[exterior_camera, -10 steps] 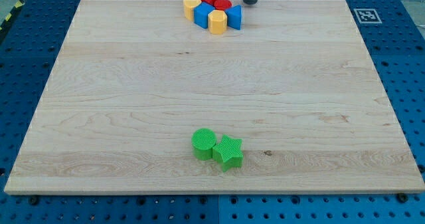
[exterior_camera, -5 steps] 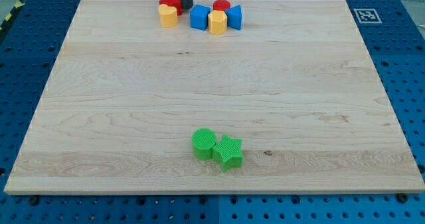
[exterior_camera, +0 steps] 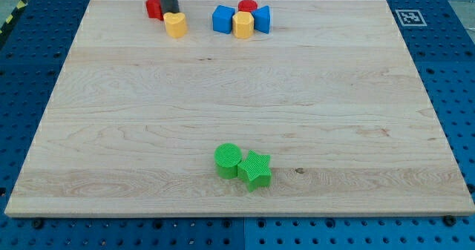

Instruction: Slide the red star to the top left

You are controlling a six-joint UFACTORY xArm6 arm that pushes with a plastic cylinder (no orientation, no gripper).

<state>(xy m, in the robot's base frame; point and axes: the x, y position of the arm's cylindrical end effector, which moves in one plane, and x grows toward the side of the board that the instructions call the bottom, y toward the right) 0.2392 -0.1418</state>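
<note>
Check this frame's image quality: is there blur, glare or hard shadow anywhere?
Camera view: lighting even, no glare on the wooden board, shadows soft. The green star and green cylinder are crisp; the red star is partly hidden behind the rod, whose tip looks slightly soft.

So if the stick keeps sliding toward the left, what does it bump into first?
My tip sits just right of the red star, seemingly touching it, so going left it meets that first. The yellow block lies just below-right, out of that line. Past the star, the board looks free to its edge.
</note>
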